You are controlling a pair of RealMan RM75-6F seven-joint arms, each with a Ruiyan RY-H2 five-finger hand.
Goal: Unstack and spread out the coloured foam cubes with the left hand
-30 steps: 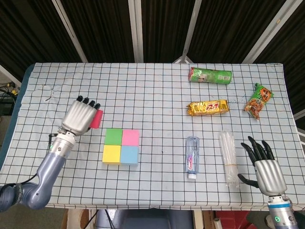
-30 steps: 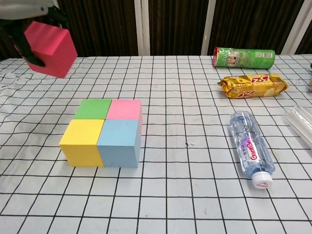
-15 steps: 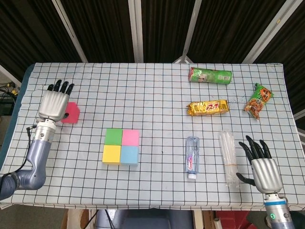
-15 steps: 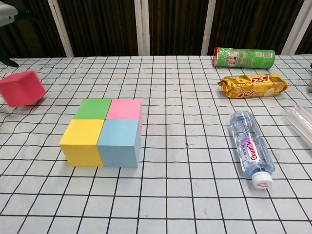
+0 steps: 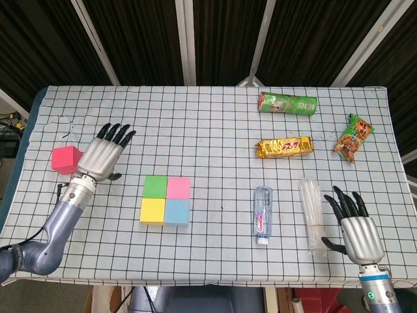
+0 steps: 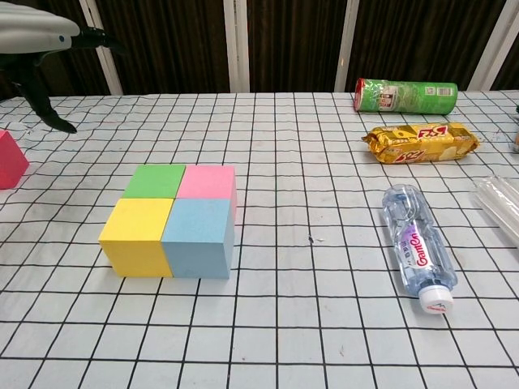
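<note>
Left hand [image 5: 102, 154] empty, fingers spread, above table between red cube [image 5: 66, 160] and block of four cubes [image 5: 166, 200]; red cube sits alone by left edge; green, pink, yellow, blue touching in a square, seemingly not yet spread.

The cubes [image 6: 174, 220] look like matt foam, as does the red cube [image 5: 66, 160] at mid-left. A checked cloth [image 5: 208, 130], slightly creased, covers the table. Both hands, left [image 5: 101, 155] and right [image 5: 355, 229], show brushed silver metal with black fingers. The bottle [image 6: 416, 247] is clear glossy plastic; the snack packet [image 6: 419, 142] is shiny foil
</note>
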